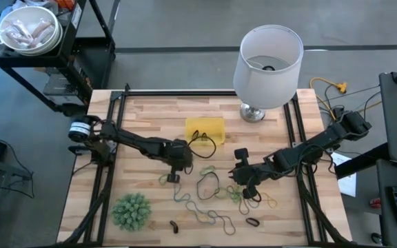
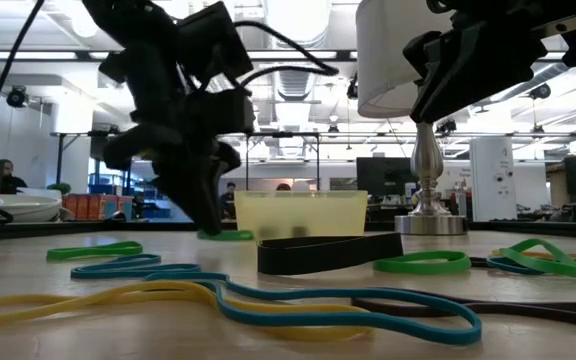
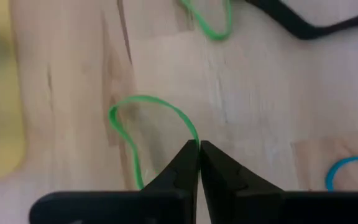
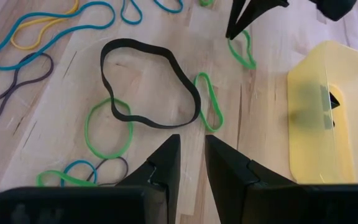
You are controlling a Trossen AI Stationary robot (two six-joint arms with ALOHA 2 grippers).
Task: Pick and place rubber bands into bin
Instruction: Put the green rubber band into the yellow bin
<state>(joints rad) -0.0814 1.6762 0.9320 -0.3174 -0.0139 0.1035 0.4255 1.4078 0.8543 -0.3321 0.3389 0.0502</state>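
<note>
Many rubber bands lie flat on the wooden table: a large black one [image 4: 148,87], green ones [image 4: 107,134], blue and yellow ones [image 2: 268,300]. The yellow bin [image 1: 205,129] stands on the table's far middle, with my left gripper's dark cable looping above its near wall. My left gripper [image 3: 199,146] is shut, with its tips down at a small green rubber band [image 3: 148,121] just near-left of the bin. My right gripper [image 4: 191,152] is nearly shut and hovers above the bands to the right of the black one, touching nothing. My left gripper pinches the small green rubber band at one stretch of its loop [image 3: 194,135], only at the fingertips. The fingers come from above, pointing down. The rest of the loop [image 1: 166,178] lies slack on the table.
A white lamp [image 1: 267,58] stands at the far right of the table on a metal foot. A spiky green ball plant [image 1: 131,210] sits at the near left. Loose bands cover the near middle [image 1: 209,213]. Bare wood lies left of the bin.
</note>
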